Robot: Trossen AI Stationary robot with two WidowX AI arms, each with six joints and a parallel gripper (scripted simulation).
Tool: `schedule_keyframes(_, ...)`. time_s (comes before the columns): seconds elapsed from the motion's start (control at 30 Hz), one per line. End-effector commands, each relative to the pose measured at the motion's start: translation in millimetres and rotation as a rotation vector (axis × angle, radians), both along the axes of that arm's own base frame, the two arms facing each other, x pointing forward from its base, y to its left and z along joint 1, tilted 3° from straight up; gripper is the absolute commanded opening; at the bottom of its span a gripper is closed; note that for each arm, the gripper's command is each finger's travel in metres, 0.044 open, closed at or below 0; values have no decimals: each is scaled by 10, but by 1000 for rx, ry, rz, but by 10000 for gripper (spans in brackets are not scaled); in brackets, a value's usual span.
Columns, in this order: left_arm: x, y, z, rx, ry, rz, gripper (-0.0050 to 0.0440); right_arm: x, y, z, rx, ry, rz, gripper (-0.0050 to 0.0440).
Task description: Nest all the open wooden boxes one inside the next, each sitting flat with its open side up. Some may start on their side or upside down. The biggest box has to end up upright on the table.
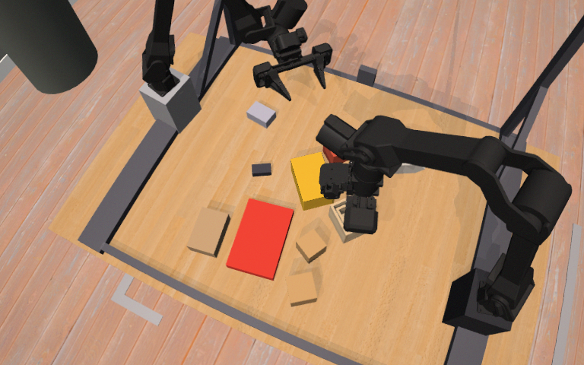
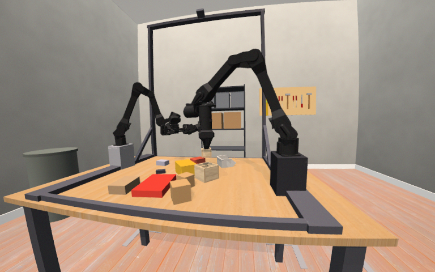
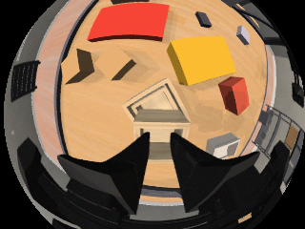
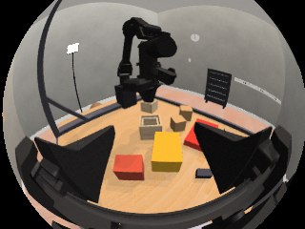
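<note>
My left gripper (image 2: 206, 144) is shut on a small pale wooden box (image 2: 206, 152) and holds it in the air, right above a bigger open wooden box (image 2: 207, 171) that stands upright on the table. In the left wrist view the small box (image 3: 159, 133) sits between my fingers, with the open box (image 3: 158, 105) beneath. In the top view my wrist hides most of that open box (image 1: 342, 219). Three closed-looking tan boxes lie near the front: a wide one (image 1: 208, 230) and two small ones (image 1: 310, 245) (image 1: 302, 287). My right gripper (image 1: 304, 92) is open and empty, high at the back.
A red slab (image 1: 260, 237), a yellow block (image 1: 309, 179), a small red block (image 1: 331, 154), a dark block (image 1: 261, 169) and a grey block (image 1: 261, 114) lie on the table. A whitish open tray (image 2: 225, 161) stands behind the open box. A dark rail (image 1: 125, 180) borders the table.
</note>
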State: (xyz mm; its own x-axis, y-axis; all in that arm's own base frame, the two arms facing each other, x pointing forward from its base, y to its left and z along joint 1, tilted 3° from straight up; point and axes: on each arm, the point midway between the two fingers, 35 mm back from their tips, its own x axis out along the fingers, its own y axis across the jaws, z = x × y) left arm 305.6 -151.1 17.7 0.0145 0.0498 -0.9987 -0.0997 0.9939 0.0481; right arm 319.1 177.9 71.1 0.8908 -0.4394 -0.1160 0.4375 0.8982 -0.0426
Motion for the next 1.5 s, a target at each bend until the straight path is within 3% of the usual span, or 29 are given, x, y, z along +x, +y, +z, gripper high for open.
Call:
schedule_keyframes(0.0,23,-19,14,-6,-11,136,170,-3,3,35,5,-7,0,400)
schedule_keyframes(1.47,23,-18,13,-28,-75,1484,170,-3,3,35,5,-7,0,400)
